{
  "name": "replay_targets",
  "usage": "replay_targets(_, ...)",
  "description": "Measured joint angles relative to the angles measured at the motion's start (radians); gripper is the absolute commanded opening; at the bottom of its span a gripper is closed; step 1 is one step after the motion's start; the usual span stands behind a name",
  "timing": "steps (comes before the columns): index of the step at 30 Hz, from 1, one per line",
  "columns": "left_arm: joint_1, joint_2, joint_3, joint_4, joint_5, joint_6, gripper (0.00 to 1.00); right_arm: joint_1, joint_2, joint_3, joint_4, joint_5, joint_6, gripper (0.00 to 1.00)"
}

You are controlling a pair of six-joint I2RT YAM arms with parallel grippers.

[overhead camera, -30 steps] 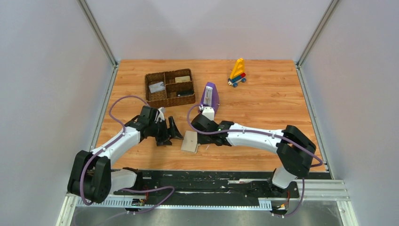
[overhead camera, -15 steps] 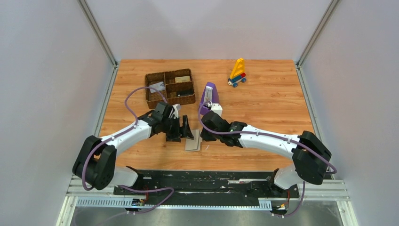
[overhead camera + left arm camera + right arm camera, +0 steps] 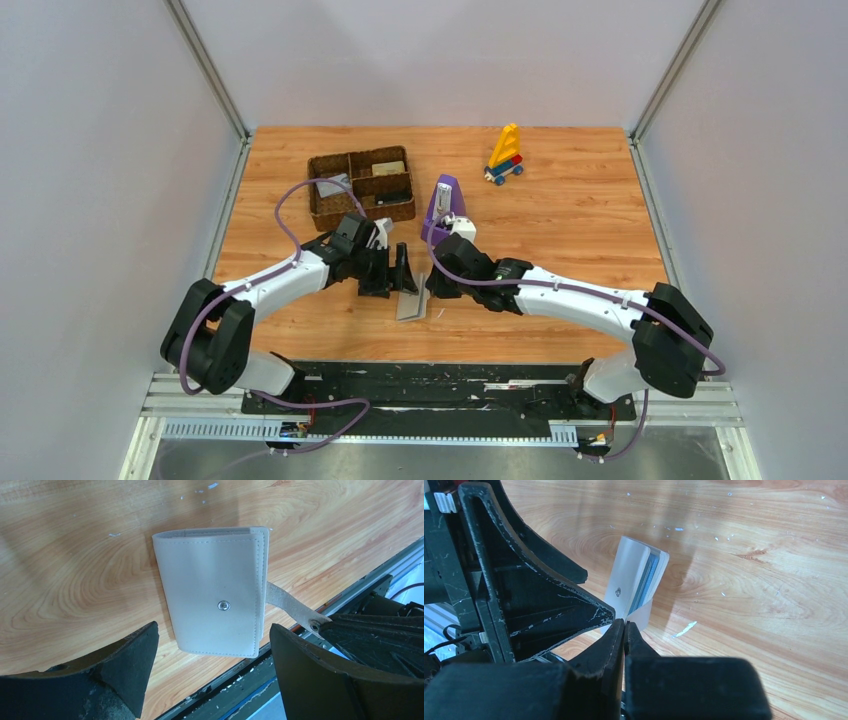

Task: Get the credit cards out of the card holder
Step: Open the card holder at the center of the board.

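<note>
Card holder stands tilted near the woven tray; my right gripper pinches its strap; my left gripper straddles it, wide open, empty; closing off-centre could knock it flat.

On the wooden desk — a brown woven tray at the back left, a purple metronome just beside it, a yellow-topped block toy farther right.

Open wooden desk spans the right; at centre the left claw straddles the pale folded card holder; brown woven tray blocks upper left.
</note>
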Motion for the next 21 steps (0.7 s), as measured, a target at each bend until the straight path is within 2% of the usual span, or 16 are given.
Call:
replay_targets(14,-0.002,0.015,0.0,0.015,0.013,0.004,0.87,0.0,-0.031,-0.002,0.004,-0.007,0.0,0.0)
replay_targets(18,-0.006,0.019,0.0,0.029,0.017,0.004,0.79,0.0,-0.037,-0.004,0.008,-0.006,0.0,0.0)
replay_targets(21,-0.008,0.037,0.0,0.039,0.02,0.005,0.65,0.0,-0.037,-0.012,0.011,-0.006,0.001,0.0)
